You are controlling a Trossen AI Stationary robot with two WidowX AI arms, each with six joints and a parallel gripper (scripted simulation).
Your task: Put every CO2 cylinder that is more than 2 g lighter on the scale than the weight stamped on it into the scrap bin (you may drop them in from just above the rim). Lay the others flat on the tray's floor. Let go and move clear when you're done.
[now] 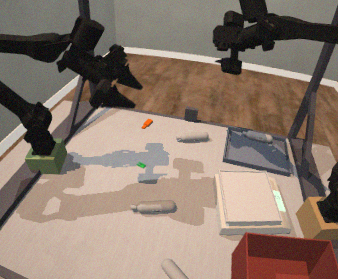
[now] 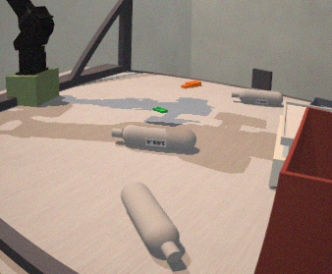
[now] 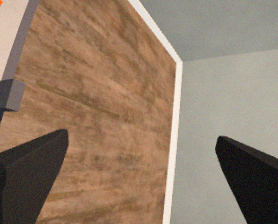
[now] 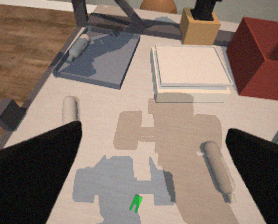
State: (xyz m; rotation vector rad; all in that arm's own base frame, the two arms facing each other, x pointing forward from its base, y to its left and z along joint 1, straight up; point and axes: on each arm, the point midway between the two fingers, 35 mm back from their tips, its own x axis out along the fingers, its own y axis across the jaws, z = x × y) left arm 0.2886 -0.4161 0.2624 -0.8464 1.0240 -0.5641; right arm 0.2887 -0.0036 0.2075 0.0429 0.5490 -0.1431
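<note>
One grey cylinder [image 1: 259, 136] [image 4: 79, 47] lies along the far side of the tray [image 1: 255, 157] [image 4: 107, 75]. Another cylinder [image 1: 193, 137] [image 2: 260, 97] [image 4: 70, 109] lies on the table beside the tray. A third cylinder [image 1: 155, 207] [image 2: 160, 137] [image 4: 218, 167] lies mid-table; its label is upside down and hard to read. A fourth cylinder [image 1: 174, 268] [image 2: 147, 219] lies near the front. The scale [image 1: 248, 198] [image 4: 190, 65] has an empty pan; its display is unreadable. My left gripper [image 3: 144, 140] is open and empty, high up, facing floor and wall. My right gripper [image 1: 138, 96] [image 4: 155, 131] is open and empty above the table.
The red scrap bin [image 1: 288, 238] [image 2: 312, 217] [image 4: 255, 65] stands in front of the scale. A small green piece [image 1: 141, 165] [image 2: 160, 110] [image 4: 136, 203] and an orange piece [image 1: 147, 124] [image 2: 192, 84] lie on the table. A dark block [image 1: 191, 114] [image 2: 261, 79] stands at the back edge.
</note>
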